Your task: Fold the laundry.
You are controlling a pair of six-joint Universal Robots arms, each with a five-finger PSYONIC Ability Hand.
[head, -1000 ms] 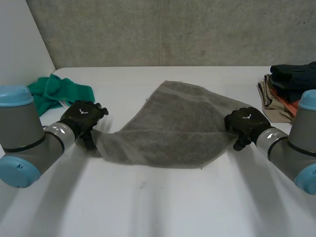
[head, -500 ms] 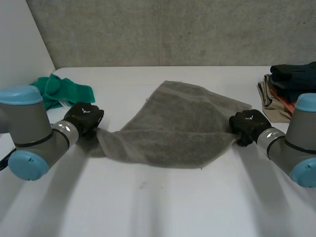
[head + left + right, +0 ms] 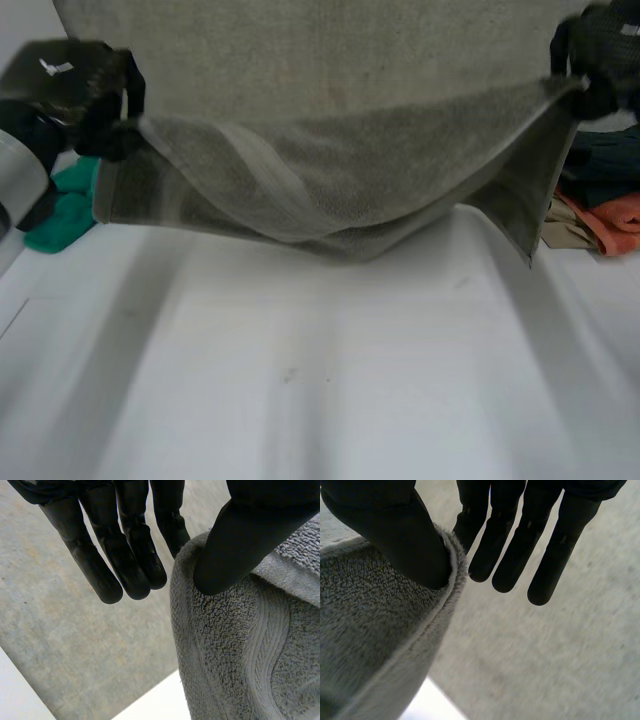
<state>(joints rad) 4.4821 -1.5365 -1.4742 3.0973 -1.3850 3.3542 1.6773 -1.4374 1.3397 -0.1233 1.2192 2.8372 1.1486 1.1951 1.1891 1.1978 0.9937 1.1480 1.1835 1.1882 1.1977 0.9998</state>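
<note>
**Grey towel up in the air, pinched at both ends**

The grey towel hangs clear above the white worktop, sagging in the middle. The left hand pinches one end of the top edge, thumb pressing the pile against a finger, the other fingers straight. The right hand nips the opposite end the same way. It looks like soft, limp terry with some weight, so the hemmed corners seem the surest hold. A green cloth and a clothes stack lie at the sides.
</note>
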